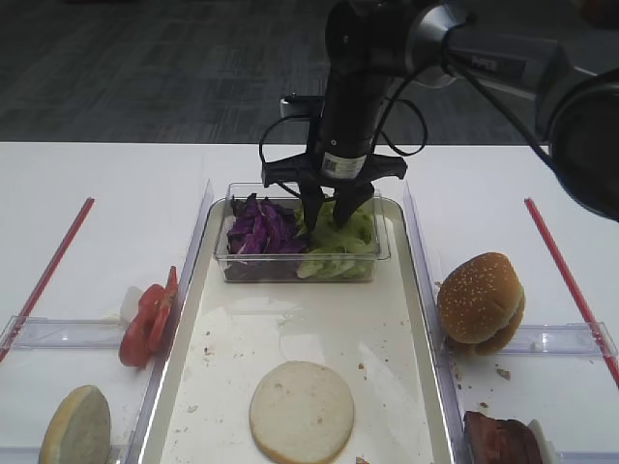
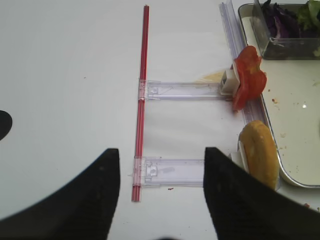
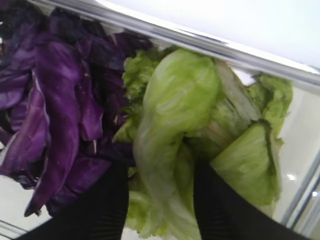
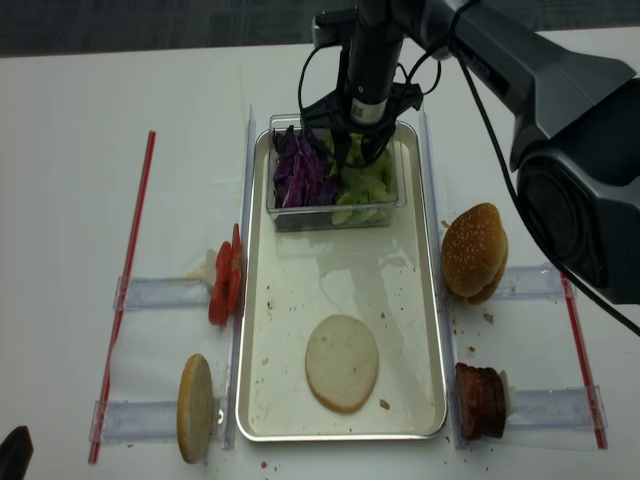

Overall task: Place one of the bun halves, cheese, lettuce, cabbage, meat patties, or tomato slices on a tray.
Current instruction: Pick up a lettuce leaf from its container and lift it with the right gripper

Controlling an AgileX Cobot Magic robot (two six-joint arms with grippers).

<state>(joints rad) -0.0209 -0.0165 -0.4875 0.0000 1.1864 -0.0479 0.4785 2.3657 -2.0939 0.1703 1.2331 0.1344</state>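
A lab-like test bench: white table with taped red guide strips; grey carpet behind.

Two high exterior views face down on the tray: one oblique from its near end, one nearly overhead. Right wrist view sits very close above the lettuce and cabbage. Left wrist view looks along the table, sharing the tray's left rim.
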